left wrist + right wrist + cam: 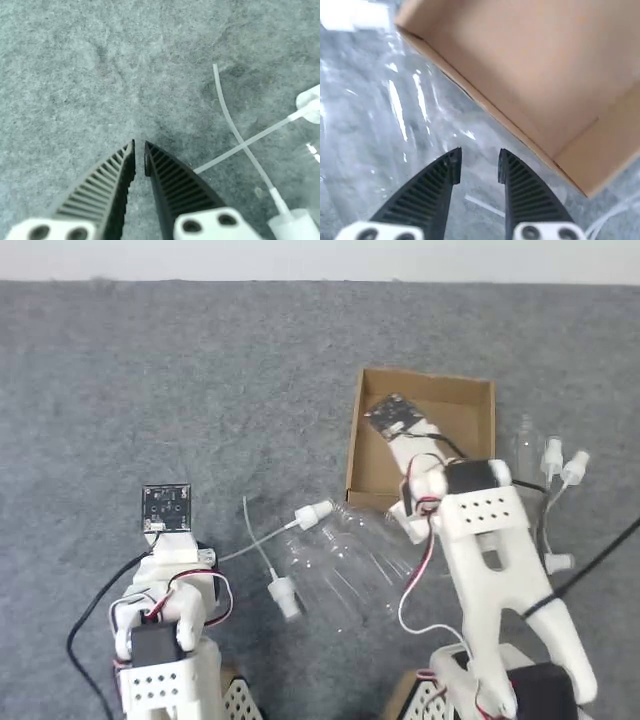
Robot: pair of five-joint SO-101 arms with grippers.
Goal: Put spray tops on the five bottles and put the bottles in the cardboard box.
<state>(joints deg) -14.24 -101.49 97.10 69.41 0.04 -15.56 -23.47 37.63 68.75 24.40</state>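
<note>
Bottles (345, 560) lying just beside cardboard box (465, 425), outside.

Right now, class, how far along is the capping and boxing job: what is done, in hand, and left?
Done: nothing visible; the cardboard box shows bare floor where seen. In hand: nothing; the right gripper hangs open above clear bottles lying beside the box, the left gripper is shut over carpet. Left: seemingly everything; five spray tops lie loose, off any bottle.
</note>
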